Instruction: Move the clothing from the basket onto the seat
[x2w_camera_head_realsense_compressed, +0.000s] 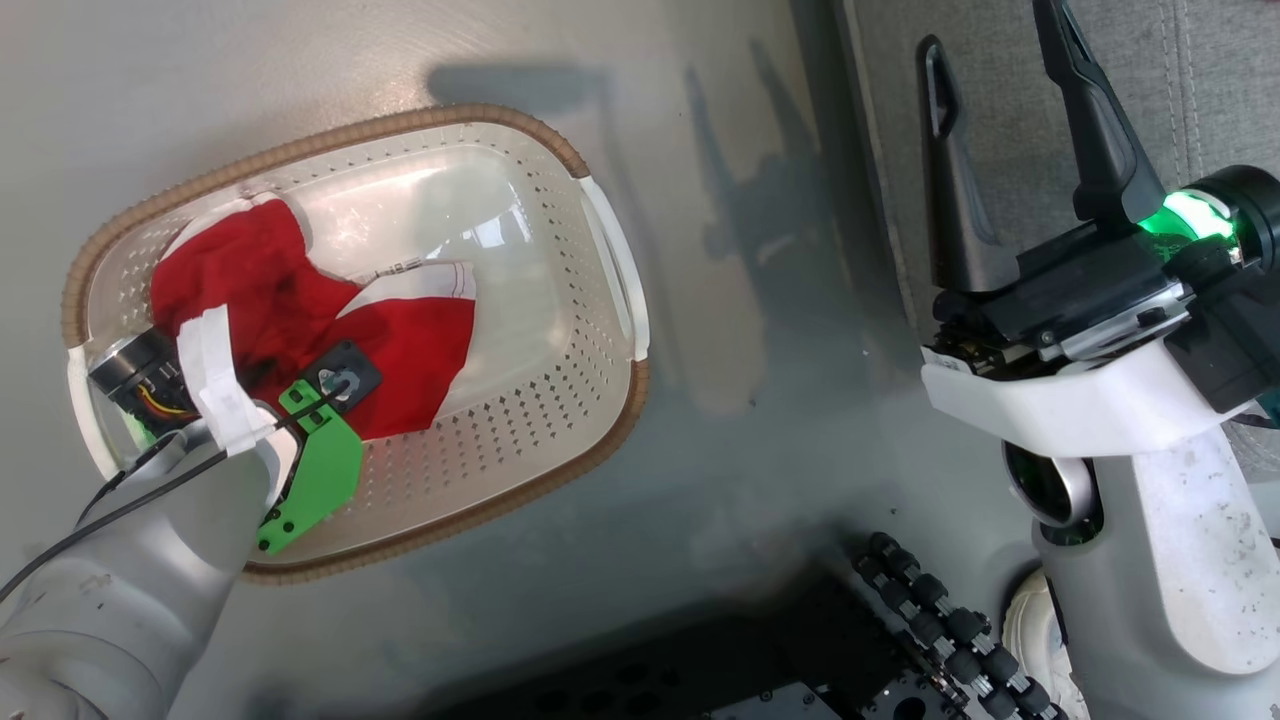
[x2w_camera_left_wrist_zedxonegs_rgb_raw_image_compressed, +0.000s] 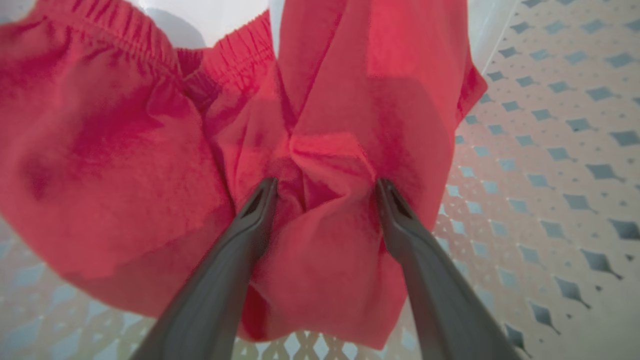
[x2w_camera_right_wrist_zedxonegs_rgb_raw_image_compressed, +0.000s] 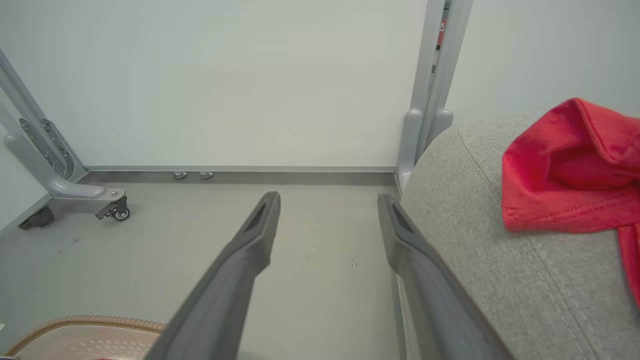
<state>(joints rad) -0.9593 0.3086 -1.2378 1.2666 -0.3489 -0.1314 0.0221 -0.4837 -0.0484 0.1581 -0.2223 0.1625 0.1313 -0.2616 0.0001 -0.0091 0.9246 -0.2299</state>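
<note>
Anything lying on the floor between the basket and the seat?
No. In the head view the grey floor between the basket and the seat is bare, crossed by shadows and nothing else.

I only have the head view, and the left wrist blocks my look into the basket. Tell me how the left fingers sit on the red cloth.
Observer: The left gripper is open, its tips pushed into the red garment, with a fold bunched between them.
Operator: Now check the seat. I see just its edge.
Observer: A second red garment lies on the grey seat.
Operator: Say what's ahead of the right gripper.
Observer: The right gripper points at a pale wall, with a wheeled frame leg at that view's left.
</note>
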